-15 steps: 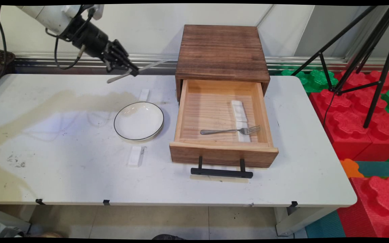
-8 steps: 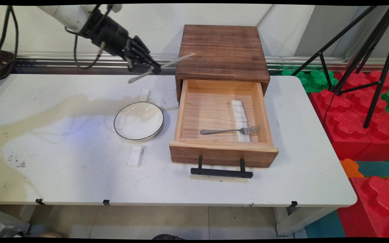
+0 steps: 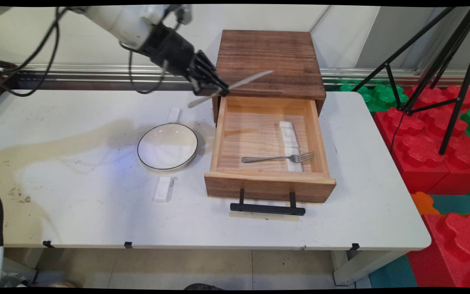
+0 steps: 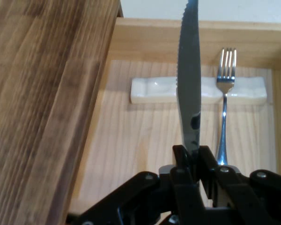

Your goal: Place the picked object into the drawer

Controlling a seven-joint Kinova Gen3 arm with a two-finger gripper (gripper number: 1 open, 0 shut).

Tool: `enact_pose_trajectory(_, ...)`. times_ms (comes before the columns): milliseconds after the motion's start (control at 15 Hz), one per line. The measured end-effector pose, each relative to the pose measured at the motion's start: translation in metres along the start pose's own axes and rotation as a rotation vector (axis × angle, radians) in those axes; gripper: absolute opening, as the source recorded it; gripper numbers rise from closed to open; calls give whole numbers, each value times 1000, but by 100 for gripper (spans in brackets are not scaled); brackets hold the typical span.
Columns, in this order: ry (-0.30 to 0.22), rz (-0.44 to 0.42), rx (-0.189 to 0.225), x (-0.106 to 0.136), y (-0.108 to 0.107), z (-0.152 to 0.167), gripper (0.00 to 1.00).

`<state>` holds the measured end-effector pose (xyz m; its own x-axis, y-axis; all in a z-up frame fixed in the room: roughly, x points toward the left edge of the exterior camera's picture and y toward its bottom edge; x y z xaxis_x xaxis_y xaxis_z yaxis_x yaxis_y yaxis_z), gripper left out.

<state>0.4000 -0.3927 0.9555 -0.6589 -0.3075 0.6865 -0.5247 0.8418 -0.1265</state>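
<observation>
Hand view shows the gripper (image 4: 192,161) clenched on a serrated table knife (image 4: 189,79), gripped near where blade meets handle, the blade running straight ahead from the jaws. Beyond it, inside the open wooden drawer (image 4: 145,136), a fork (image 4: 225,101) lies with its tines propped on a white cutlery rest (image 4: 154,90), its long axis roughly parallel to the knife. In the main view the gripper (image 3: 220,89) hovers over the drawer's rear left corner, with the knife (image 3: 243,81) slanting across the cabinet's front edge. A white plate (image 3: 167,146) sits on the table (image 3: 76,204) just left of the drawer (image 3: 269,183).

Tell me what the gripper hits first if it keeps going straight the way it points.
Probably the open drawer's floor: the gripper, shut on a knife, points into it toward the white rest and fork; depth unclear.
</observation>
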Motion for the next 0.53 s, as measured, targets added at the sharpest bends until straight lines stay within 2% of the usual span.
enact_pose_trajectory(200, -4, 0, -2, 12, 6, 21, 0)
enact_pose_trajectory(533, -31, 21, -10, 38, 18, 74, 0)
